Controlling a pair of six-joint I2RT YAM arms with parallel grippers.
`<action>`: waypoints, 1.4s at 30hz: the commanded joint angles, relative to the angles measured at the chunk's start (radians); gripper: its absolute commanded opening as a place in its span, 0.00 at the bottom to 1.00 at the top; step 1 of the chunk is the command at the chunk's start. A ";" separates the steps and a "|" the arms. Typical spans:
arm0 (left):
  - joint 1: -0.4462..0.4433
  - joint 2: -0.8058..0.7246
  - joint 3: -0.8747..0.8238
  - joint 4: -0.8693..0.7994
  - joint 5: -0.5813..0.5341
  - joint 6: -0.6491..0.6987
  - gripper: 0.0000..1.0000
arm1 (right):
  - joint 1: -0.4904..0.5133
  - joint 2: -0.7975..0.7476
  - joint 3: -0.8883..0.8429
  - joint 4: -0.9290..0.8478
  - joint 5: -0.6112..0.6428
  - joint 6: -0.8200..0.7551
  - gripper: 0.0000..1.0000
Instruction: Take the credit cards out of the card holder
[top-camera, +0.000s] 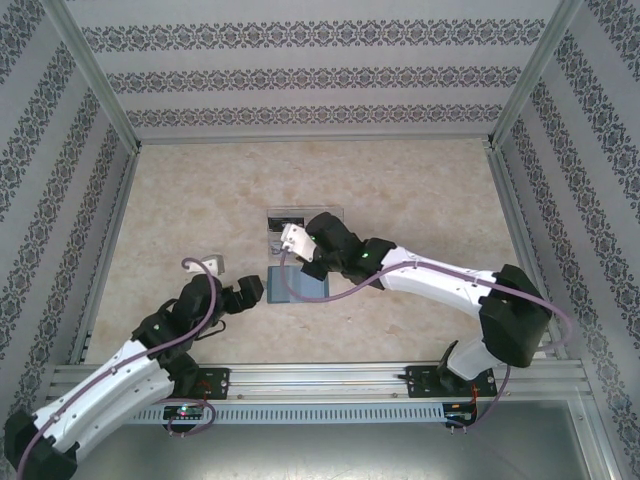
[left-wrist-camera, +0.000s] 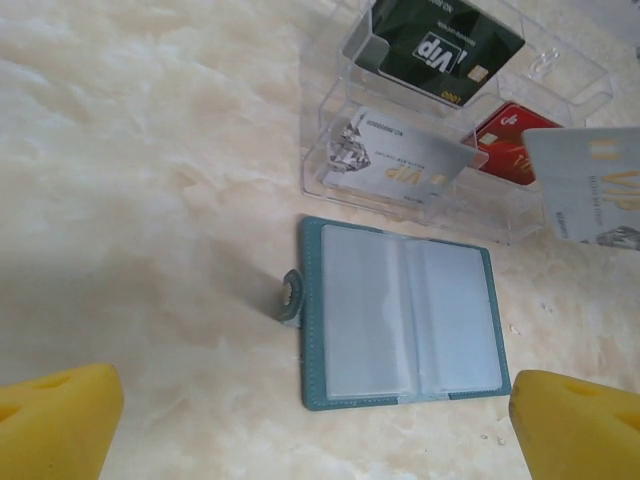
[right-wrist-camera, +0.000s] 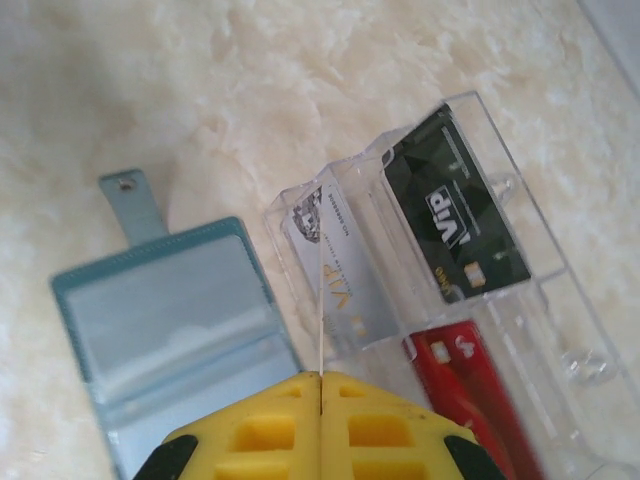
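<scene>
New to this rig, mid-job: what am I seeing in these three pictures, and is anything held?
You are looking at two robot arms bolted at the table's near edge. The overhead view comes from a fixed camera above and behind them: the left arm is at lower left, the right arm reaches in from the right. The other two come from cameras on each wrist, so the yellow pads at the bottom are that arm's own jaws. On the table lies the card holder, open flat, its pockets looking empty. Beyond it stands a clear tray holding a dark card, a silver card and a red card. The right jaws are shut on a second silver card, held near the tray. The left jaws are wide open, holding nothing.
</scene>
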 joint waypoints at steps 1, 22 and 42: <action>0.012 -0.089 -0.022 -0.113 -0.054 -0.024 1.00 | 0.020 0.063 0.060 -0.037 0.079 -0.254 0.00; 0.012 -0.169 -0.031 -0.178 -0.071 -0.023 1.00 | -0.012 0.346 0.315 -0.148 0.059 -0.401 0.00; 0.013 -0.167 -0.036 -0.182 -0.081 -0.018 1.00 | -0.043 0.410 0.331 -0.151 0.022 -0.341 0.01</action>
